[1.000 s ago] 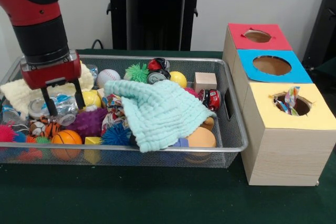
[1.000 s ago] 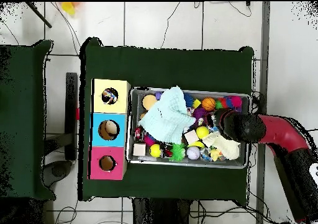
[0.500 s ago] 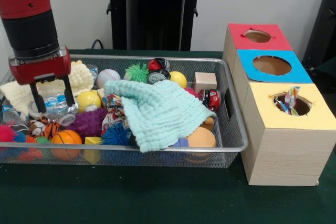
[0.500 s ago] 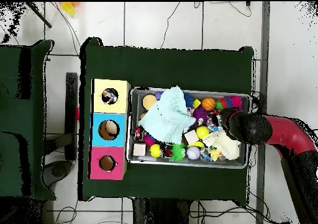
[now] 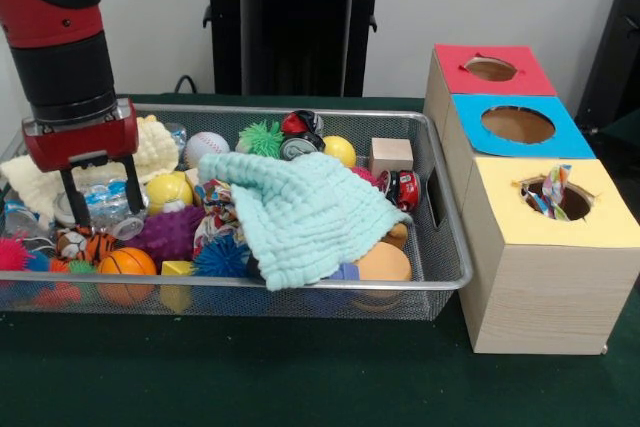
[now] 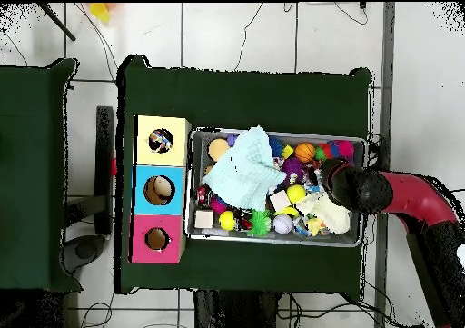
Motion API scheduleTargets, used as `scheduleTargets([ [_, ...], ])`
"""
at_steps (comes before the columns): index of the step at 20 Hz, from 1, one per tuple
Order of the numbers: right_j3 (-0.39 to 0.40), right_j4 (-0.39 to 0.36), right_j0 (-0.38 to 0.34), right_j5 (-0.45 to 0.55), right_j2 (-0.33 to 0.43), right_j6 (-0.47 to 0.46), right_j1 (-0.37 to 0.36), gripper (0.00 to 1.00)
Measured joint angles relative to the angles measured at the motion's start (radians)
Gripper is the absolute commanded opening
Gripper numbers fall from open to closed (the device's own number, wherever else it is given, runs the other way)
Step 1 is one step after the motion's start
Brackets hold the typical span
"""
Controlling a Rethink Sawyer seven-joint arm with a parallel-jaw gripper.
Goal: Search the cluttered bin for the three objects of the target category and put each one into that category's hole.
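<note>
My gripper hangs open over the left part of the wire bin, its fingers either side of a crumpled clear plastic bottle. Nothing is held. In the overhead view the gripper is over the bin's right end. A mint cloth covers the middle of the clutter. Around it lie a baseball, a yellow ball, a small basketball, a purple spiky ball, a wooden cube and a red toy car.
Three boxes with holes stand right of the bin: red top, blue top, yellow top. A colourful item sticks out of the yellow hole. A cream cloth lies behind the gripper.
The gripper moved left and rose a little, then came slightly back right and down. It stays open and nothing in the bin has shifted.
</note>
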Motion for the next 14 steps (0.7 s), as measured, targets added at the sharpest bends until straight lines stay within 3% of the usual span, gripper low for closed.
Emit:
scheduleTargets([
  [14,0.0,-0.014,-0.006,-0.019,-0.007,0.0,0.042,1.0],
])
